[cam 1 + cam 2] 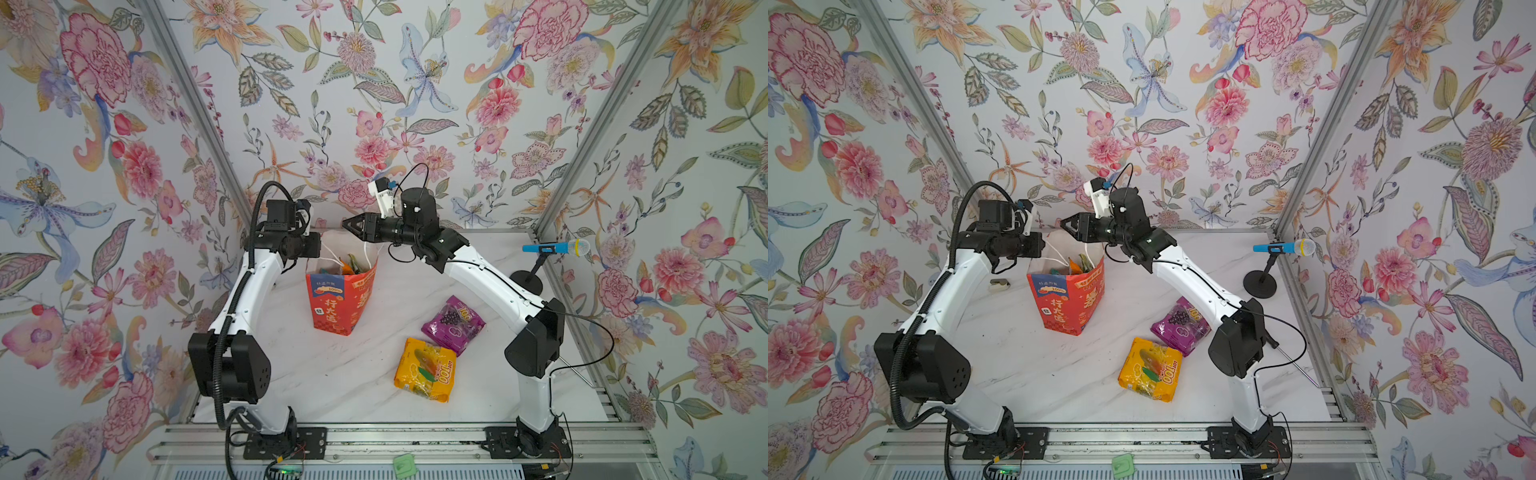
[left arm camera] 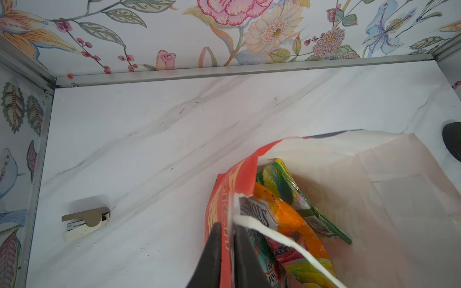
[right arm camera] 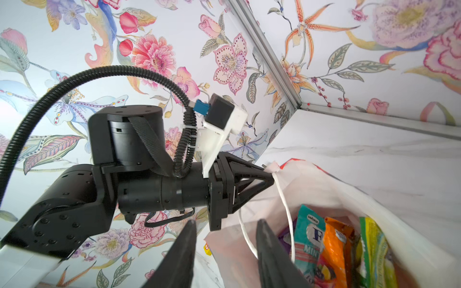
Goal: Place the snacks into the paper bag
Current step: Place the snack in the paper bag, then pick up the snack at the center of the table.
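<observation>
The red paper bag (image 1: 338, 305) stands upright mid-table with its mouth wide. My left gripper (image 2: 227, 224) is shut on the bag's rim (image 3: 274, 168), next to a white cord handle (image 2: 279, 237). My right gripper (image 1: 345, 224) hangs open above the far side of the mouth, and its fingers (image 3: 184, 251) hold nothing. Inside the bag stand a teal packet (image 3: 309, 239), an orange packet (image 3: 336, 249) and a green packet (image 3: 371, 249). In both top views a purple packet (image 1: 454, 324) and a yellow packet (image 1: 424, 369) lie on the table to the right of the bag.
A blue toy microphone (image 1: 555, 248) on a black stand (image 1: 527, 282) is at the back right. A small beige stapler (image 2: 86, 223) lies left of the bag. Metal frame rails and flowered walls enclose the white marble table (image 1: 332, 374). A green tag (image 1: 404, 464) sits on the front rail.
</observation>
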Robot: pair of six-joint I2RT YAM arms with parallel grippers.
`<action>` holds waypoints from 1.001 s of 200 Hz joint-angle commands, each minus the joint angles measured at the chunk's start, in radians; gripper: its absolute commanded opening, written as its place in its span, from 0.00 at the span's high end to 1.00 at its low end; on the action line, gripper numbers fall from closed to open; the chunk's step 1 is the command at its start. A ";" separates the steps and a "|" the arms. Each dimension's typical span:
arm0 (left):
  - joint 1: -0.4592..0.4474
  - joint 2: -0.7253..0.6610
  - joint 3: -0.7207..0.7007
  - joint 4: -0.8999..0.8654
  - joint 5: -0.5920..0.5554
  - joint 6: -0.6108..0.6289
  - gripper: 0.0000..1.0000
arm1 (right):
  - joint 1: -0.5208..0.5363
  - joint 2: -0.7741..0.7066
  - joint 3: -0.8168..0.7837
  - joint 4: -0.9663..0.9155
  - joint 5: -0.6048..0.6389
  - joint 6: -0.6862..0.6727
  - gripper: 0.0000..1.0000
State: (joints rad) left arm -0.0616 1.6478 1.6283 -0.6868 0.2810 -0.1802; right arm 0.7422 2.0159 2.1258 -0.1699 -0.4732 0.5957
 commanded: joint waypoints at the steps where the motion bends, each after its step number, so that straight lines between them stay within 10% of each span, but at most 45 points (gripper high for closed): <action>1: 0.005 0.009 -0.004 -0.013 -0.002 0.013 0.86 | -0.008 0.012 0.104 -0.067 -0.056 -0.051 0.51; 61: 0.005 0.006 -0.011 -0.013 -0.002 0.016 0.86 | -0.032 -0.143 0.034 -0.188 0.000 -0.228 0.49; 102: 0.005 0.006 -0.015 -0.006 0.000 0.012 0.86 | 0.001 -0.411 -0.311 -0.261 0.322 -0.445 0.41; 200: 0.004 0.006 -0.038 0.006 0.005 0.008 0.86 | -0.259 -0.846 -1.080 -0.315 0.474 -0.043 0.40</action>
State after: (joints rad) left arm -0.0616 1.6478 1.6066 -0.6762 0.2817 -0.1795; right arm 0.5465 1.2633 1.1481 -0.4469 -0.0448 0.4175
